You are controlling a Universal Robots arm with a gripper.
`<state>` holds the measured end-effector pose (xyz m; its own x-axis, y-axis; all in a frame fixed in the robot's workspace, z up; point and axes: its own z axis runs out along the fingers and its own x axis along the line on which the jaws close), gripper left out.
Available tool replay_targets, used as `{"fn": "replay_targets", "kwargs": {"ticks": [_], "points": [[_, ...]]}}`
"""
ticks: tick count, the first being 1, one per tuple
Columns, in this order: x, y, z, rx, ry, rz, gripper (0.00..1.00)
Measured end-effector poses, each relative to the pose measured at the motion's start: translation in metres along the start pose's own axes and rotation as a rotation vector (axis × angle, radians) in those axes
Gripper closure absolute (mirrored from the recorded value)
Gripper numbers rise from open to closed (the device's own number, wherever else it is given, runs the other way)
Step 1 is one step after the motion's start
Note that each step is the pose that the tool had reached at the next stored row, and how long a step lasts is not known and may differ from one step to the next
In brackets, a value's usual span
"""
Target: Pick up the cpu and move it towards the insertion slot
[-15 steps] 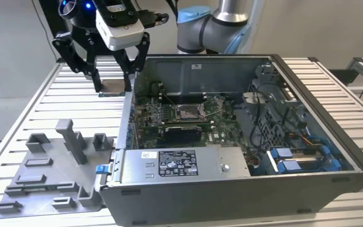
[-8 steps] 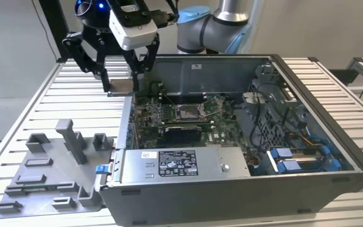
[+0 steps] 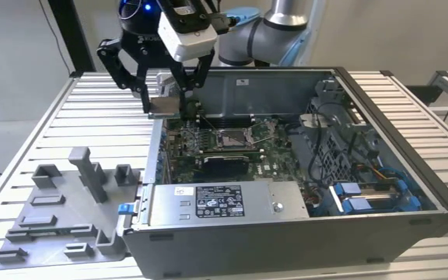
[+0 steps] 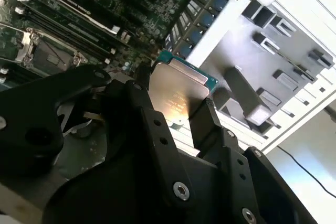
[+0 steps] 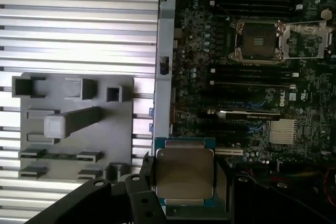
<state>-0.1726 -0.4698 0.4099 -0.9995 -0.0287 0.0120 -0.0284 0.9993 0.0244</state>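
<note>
Silvery cpu is clamped in the black end effector, up over the wall of the computer case. Insertion slot sits well apart, around 4 o'clock from it in the exterior view.

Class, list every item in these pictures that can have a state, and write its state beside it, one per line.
computer case: lying on its side, panel off.
insertion slot: open, empty, cover frame folded aside.
cpu: gripped, held in the air over the computer case's edge, apart from the insertion slot.
claw: shut on the cpu.
grey tray: flat on the slatted table, beside the computer case.
</note>
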Motion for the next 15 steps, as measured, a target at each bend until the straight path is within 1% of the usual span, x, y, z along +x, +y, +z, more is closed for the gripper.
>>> {"fn": "replay_targets", "kwargs": {"ticks": [5, 15], "points": [[-0.0206, -0.0006, -0.0003, 0.0000, 0.0009, 0.000, 1.00], [-0.0550, -0.0016, -0.0007, 0.0000, 0.0011, 0.000, 1.00]]}}
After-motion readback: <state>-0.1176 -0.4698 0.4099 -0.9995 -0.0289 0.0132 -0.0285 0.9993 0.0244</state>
